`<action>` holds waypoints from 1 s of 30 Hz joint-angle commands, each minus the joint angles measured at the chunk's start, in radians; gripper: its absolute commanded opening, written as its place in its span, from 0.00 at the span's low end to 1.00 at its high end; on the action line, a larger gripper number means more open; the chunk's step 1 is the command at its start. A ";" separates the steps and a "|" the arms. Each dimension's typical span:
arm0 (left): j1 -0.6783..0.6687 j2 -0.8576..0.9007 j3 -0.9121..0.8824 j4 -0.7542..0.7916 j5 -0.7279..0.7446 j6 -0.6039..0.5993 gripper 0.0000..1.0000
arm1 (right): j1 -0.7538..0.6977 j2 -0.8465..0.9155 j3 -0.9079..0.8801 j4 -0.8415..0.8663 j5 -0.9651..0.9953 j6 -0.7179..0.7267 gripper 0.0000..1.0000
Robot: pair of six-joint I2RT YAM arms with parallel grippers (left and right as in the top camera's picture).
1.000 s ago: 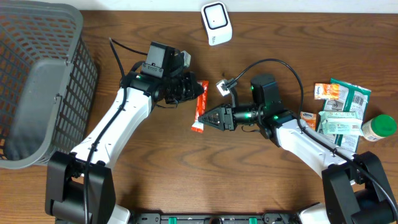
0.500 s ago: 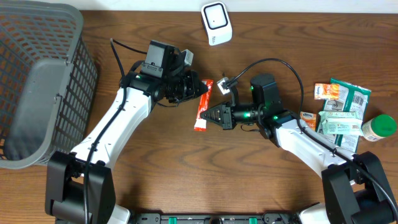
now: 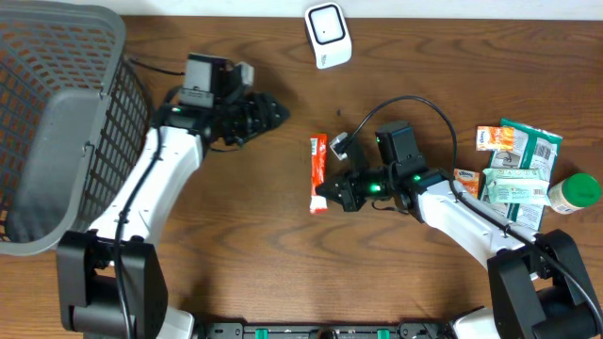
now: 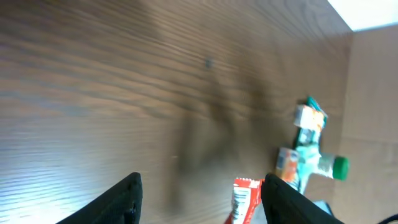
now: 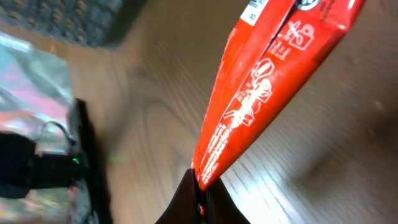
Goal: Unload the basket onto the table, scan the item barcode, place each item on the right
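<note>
Since a second ago the left gripper (image 3: pixel 276 111) has drawn back from the far end of the long red foil snack packet (image 3: pixel 319 168) and swung off to the left. Its jaws now stand wide and hold nothing, well apart from the packet. In the left wrist view I see the same gripper (image 4: pixel 202 186) spread over the brown wood-grain table (image 3: pixel 236 245), with the packet (image 4: pixel 241 198) beyond it.

The right gripper (image 3: pixel 325 196) is clamped on the packet's near end, jaws pressed tight together. The right wrist view shows its tips (image 5: pixel 199 198) pinching the seam of the packet (image 5: pixel 267 87). The packet sits mid-table with its length running near to far. It is nearer than the white rounded-square barcode scanner (image 3: pixel 327 35) at the far edge and well apart from it.

At far left stands the grey plastic mesh basket (image 3: pixel 113 104); through its open top I make out only its own grey floor. On the right lie an orange-and-white pouch (image 3: pixel 495 138), green-and-white packets (image 3: pixel 523 165) and a green-lidded bottle (image 3: pixel 575 193), close together.
</note>
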 commanded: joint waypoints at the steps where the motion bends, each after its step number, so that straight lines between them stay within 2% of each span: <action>1: 0.079 -0.004 -0.002 -0.033 -0.013 0.090 0.63 | 0.001 -0.005 0.093 -0.183 0.164 -0.186 0.01; 5: 0.156 -0.004 -0.002 -0.090 -0.071 0.141 0.63 | 0.022 -0.005 0.287 -0.555 0.438 -0.373 0.01; 8: 0.213 -0.004 -0.002 -0.140 -0.170 0.150 0.63 | 0.058 -0.005 0.430 -0.753 0.708 -0.412 0.01; 10: 0.245 -0.004 -0.002 -0.171 -0.216 0.152 0.64 | 0.085 -0.005 0.497 -0.821 0.849 -0.410 0.01; 18: 0.309 -0.004 -0.002 -0.246 -0.359 0.151 0.71 | 0.191 -0.005 0.555 -0.805 1.231 -0.417 0.01; 24: 0.309 -0.004 -0.002 -0.245 -0.361 0.151 0.80 | 0.211 -0.005 0.599 -0.750 1.287 -0.429 0.01; 30: 0.309 -0.004 -0.002 -0.245 -0.361 0.151 0.81 | 0.188 0.004 0.833 -0.850 1.283 -0.442 0.01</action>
